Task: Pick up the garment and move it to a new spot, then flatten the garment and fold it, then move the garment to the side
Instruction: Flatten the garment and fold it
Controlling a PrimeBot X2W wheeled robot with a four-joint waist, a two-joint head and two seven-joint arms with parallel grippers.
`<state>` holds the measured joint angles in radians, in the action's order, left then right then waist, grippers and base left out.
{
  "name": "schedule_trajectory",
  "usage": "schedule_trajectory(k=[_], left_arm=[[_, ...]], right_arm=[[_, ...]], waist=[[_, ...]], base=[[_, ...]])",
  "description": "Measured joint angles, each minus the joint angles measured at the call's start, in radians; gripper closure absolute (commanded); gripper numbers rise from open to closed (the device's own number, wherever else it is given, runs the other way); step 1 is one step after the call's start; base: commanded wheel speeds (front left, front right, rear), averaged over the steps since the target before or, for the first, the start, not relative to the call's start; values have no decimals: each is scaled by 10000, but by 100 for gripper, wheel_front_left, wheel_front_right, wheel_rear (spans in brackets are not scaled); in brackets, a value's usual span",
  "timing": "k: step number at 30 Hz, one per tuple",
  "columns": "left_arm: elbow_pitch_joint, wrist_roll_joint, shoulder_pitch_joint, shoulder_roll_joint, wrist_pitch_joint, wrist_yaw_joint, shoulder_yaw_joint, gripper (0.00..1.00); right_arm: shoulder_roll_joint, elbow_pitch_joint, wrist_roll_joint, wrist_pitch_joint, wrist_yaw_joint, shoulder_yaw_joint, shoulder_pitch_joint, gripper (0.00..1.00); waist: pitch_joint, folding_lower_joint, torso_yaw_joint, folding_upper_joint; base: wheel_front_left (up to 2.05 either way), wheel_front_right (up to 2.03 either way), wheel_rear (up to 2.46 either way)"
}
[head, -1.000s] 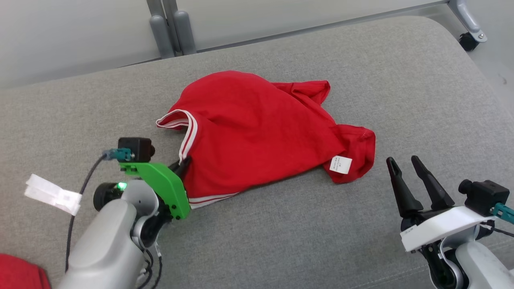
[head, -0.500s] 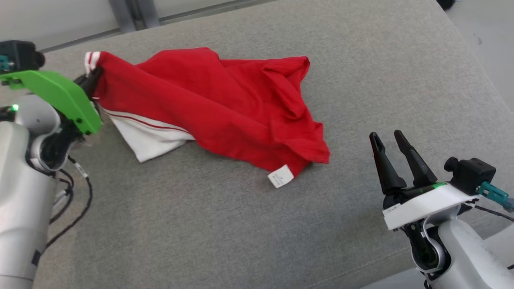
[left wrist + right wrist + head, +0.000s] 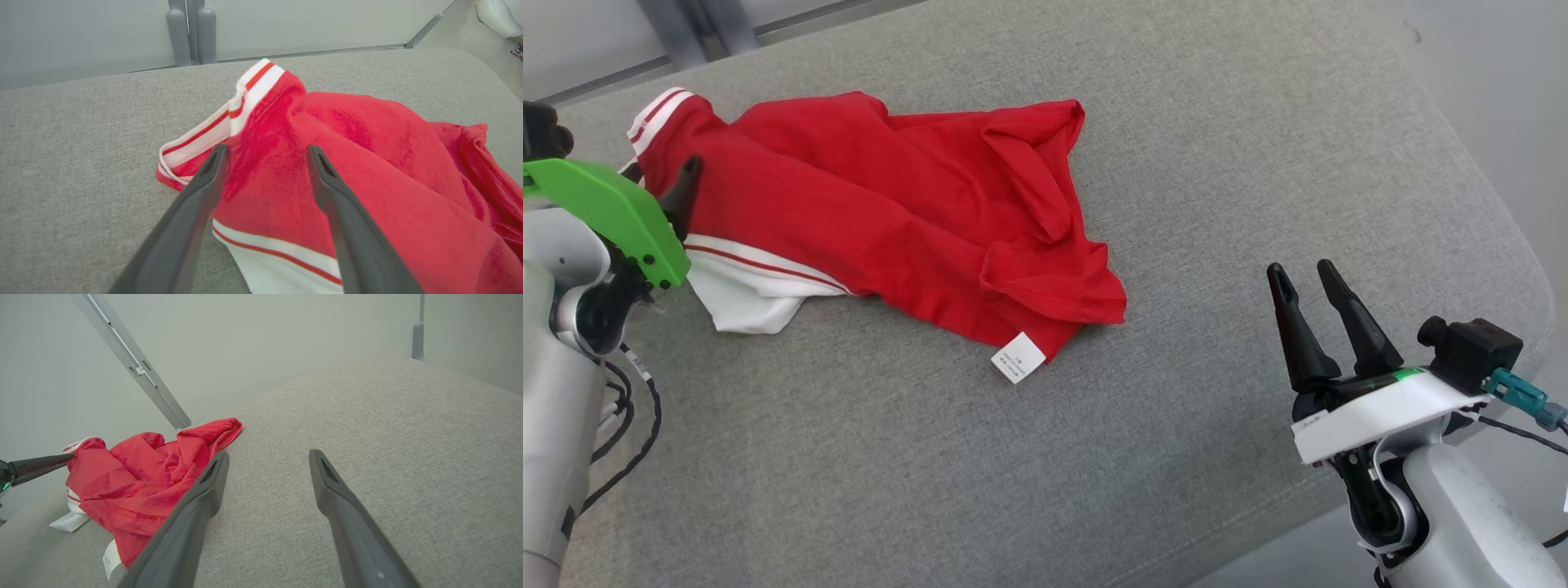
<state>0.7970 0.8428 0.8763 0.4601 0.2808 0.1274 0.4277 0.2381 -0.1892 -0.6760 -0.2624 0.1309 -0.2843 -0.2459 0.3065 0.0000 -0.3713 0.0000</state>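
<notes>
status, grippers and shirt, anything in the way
Left gripper open over shirt, striped end, gripping nothing. Right gripper open, apart from shirt. Shirt crumpled on cushion, not yet folded. Nothing blocking.

A rounded grey fabric surface (image 3: 1176,425) stands before a pale wall (image 3: 81,36) and grey posts (image 3: 191,34).

The scene is lit brightly and evenly by diffuse light; a single source cannot be made out. Only faint, soft-edged shadows are cast on the grey cushion (image 3: 1176,204), along the lower edge of the red garment (image 3: 890,212) in the middle of the head view. The head view is rendered sharply, down to the weave. In the wrist views the left gripper (image 3: 267,147) and the right gripper (image 3: 268,453) are softened and stretched towards the bottom edge, and the red cloth in the left wrist view is slightly washed out.
</notes>
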Motion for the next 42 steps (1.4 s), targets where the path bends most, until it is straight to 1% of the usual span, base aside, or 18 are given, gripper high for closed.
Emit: schedule_trajectory(k=[4,6,9,11,14,17,21,24,27,32,35,37,42], left_arm=[[-941,128,-480,176,-355,13,523,0],[-1465,169,-878,370,-646,15,671,0],[-2105,121,-1451,648,-1197,15,717,0],[-2504,94,-1916,717,-1519,-94,665,0],[-3080,196,-2783,675,-1668,-422,667,0],[-3538,341,-3599,476,-1486,-709,851,0],[-3687,376,-3914,169,-1074,-963,1181,0],[-3384,470,-3932,-169,-677,-1045,1356,0],[-2700,587,-3753,-516,-351,-1108,1544,0],[-1415,341,-2941,-823,-610,-1137,1597,0],[-681,364,-2557,-1133,-796,-1001,1584,0],[-176,456,-2276,-1367,-897,-815,1546,0],[817,449,-1682,-1693,-1220,-456,1611,0]], right_arm=[[17,58,69,-2,0,155,239,0],[67,67,121,-2,0,203,411,0],[134,102,188,-2,0,268,588,0],[196,113,201,-2,0,307,698,0],[238,134,224,-2,0,391,829,0],[238,192,245,-2,0,347,920,0],[286,226,244,-2,0,280,936,0],[355,230,222,-2,0,222,916,0],[431,222,192,-2,0,167,873,0],[533,234,180,-2,0,113,743,0],[579,224,178,-2,0,98,724,0],[614,194,161,-2,0,52,699,0],[656,169,130,-2,0,-33,566,0]], waist=[[-254,0,164,0],[-420,0,332,0],[-719,0,623,0],[-929,0,809,0],[-1203,0,1100,0],[-1423,0,1383,0],[-1552,0,1616,0],[-1497,0,1645,0],[-1346,0,1594,0],[-1112,0,1460,0],[-982,0,1376,0],[-893,0,1327,0],[-731,0,1248,0]], base=[[0,0,0],[0,0,0],[0,0,0],[0,0,0],[0,0,0],[0,0,0],[0,0,0],[0,0,0],[0,0,0],[0,0,0],[0,0,0],[0,0,0],[0,0,0]])
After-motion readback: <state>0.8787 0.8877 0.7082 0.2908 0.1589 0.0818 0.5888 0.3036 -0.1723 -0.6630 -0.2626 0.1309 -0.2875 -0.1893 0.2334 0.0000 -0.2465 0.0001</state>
